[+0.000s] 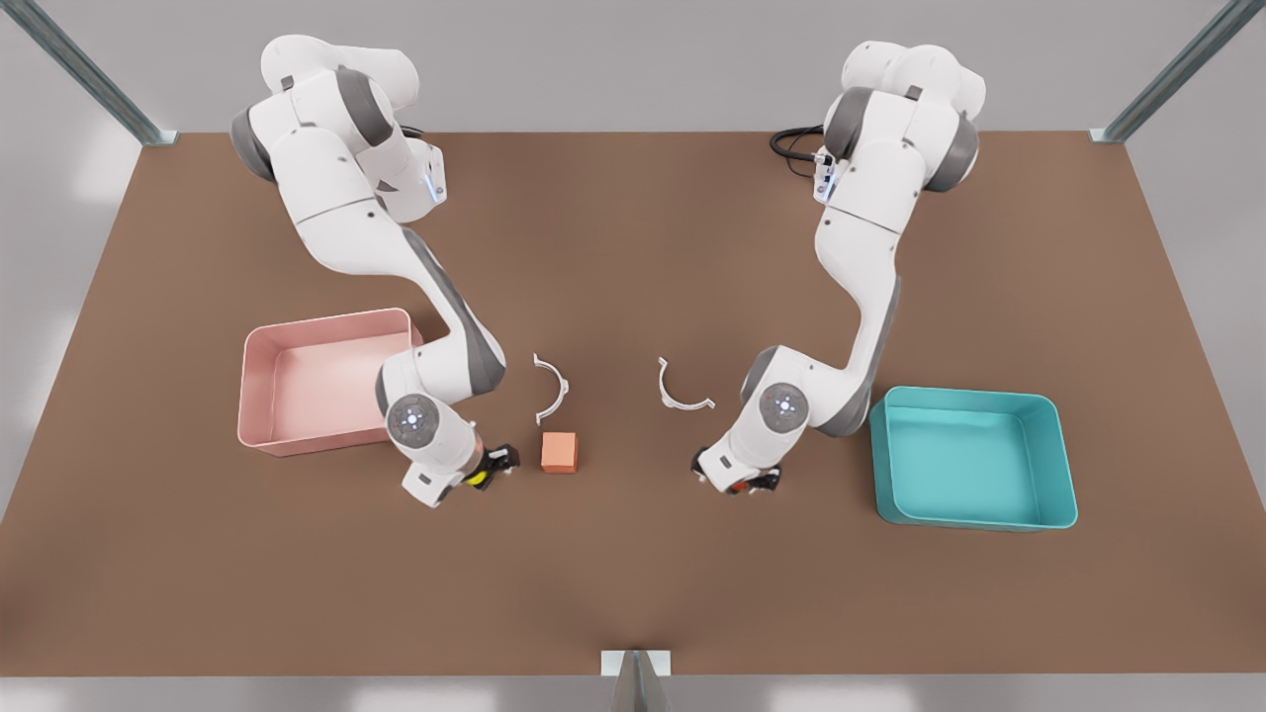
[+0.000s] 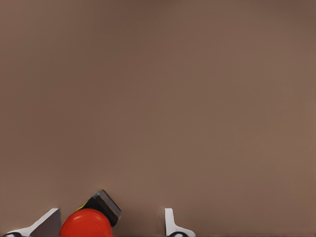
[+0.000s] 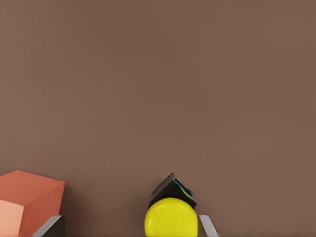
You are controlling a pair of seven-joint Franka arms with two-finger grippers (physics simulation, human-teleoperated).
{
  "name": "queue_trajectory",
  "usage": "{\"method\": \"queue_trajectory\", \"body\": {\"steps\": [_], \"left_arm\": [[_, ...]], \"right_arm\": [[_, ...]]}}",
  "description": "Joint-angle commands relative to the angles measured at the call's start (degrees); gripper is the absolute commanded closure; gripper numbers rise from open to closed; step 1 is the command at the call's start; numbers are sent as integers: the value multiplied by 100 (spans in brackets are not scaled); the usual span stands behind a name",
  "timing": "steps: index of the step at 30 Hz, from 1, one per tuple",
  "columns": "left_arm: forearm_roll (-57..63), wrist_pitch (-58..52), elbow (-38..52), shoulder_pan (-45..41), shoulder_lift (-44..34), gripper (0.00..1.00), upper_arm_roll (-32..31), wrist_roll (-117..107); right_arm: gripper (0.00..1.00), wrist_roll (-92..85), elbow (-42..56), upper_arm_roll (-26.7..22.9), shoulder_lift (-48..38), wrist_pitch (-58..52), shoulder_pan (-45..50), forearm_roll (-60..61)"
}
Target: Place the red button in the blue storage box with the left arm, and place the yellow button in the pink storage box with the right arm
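At the front of the brown table (image 1: 633,593) we see our left gripper (image 1: 752,484) low with fingers apart, the red button (image 2: 86,223) between them, and our right gripper (image 1: 492,468) likewise spread around the yellow button (image 3: 171,217). The orange cube (image 1: 560,451) sits at the right gripper's 9 o'clock. The blue storage box (image 1: 974,458) and pink storage box (image 1: 321,381) lie outward; two white clips (image 1: 554,388) lie beyond.

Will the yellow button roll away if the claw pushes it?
Probably not far: the yellow button has a round dome on a flat-sided black base, so it may tip rather than roll. Its smooth dome could slip between the right claw fingers.
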Motion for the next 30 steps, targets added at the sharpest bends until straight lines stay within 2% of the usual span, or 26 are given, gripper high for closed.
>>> {"method": "queue_trajectory", "body": {"steps": [1,6,9,10,12,14,17,21,23,26,29,30], "left_arm": [[-1,136,-89,-40,-11,0,-4,-452],[34,118,-256,-31,-28,2,13,-399],[96,118,-256,-31,-37,40,22,-417],[104,101,-256,-31,-37,48,31,-417],[105,92,-256,-31,-37,51,31,-417],[105,92,-256,-23,-37,56,40,-417],[105,4,-256,-23,-125,56,40,-452],[105,-1235,-238,30,-977,56,180,-426],[105,-1701,-238,329,-1294,56,216,101],[96,-2466,-273,970,-1645,56,207,1305],[43,-2457,-880,1586,-2032,56,198,2545],[8,-2457,-1055,1761,-2138,56,198,2870]], "right_arm": [[0,403,-104,3,-7,469,-4,7],[0,368,-209,-32,54,478,-48,7],[0,368,-244,-58,134,487,-48,-116],[0,368,-253,-58,177,487,-56,-116],[2,403,-324,-67,248,715,-83,-116],[11,386,-491,-67,248,979,-109,-124],[19,368,-543,-67,301,1067,-109,-124],[39,368,-570,-67,283,1085,-109,-124],[46,368,-570,-67,283,1085,-100,-124],[47,368,-535,-58,125,1050,-74,-124],[47,315,-613,-15,-648,382,-320,-124],[47,307,-1000,3,-1008,425,-496,-124]]}}
